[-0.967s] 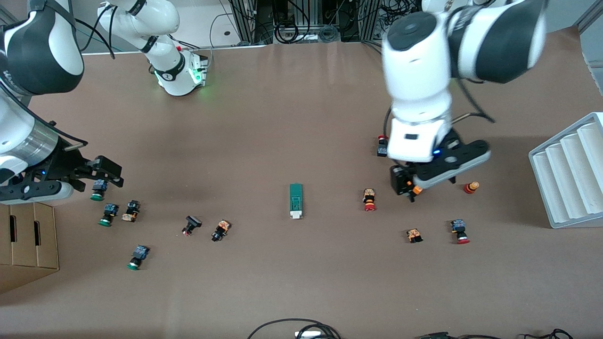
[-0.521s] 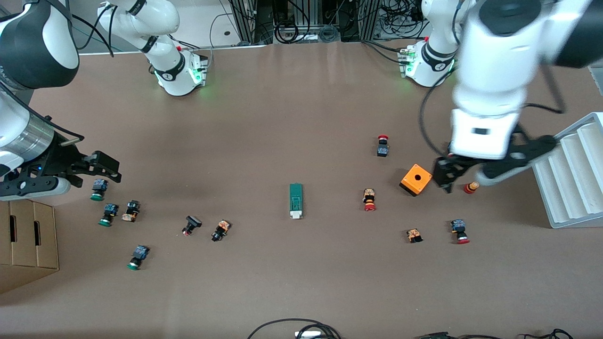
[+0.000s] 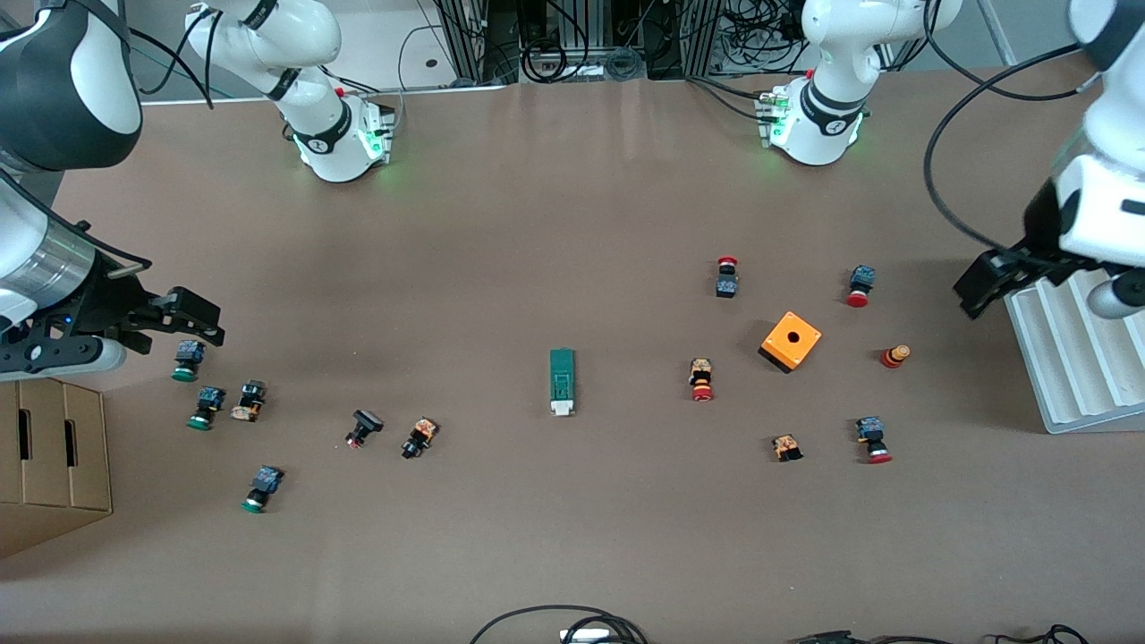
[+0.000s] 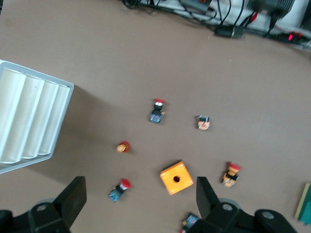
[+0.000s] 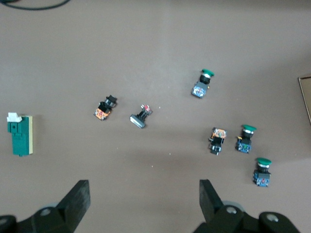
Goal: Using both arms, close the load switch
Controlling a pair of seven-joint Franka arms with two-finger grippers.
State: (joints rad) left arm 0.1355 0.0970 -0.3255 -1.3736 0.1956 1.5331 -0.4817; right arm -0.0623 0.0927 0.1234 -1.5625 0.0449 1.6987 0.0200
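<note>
Two black grippers, both with fingers spread apart and holding nothing, well apart from the small narrow green block with a white lever piece, the load switch. Lying flat mid-table, long axis from 12 to 6 o'clock in the front view, white lever end at 6, nearest the front camera. Right gripper up over the green-capped push buttons at the right arm's end, by the brown cardboard box; switch at roughly 4 o'clock from it. Left gripper up over the rim of the white ridged plastic tray at the left arm's end; switch at about 8 o'clock, past the orange square box with a hole. Judged slightly nearer the right gripper. Likely needing approach from both ends, across the short sides.
</note>
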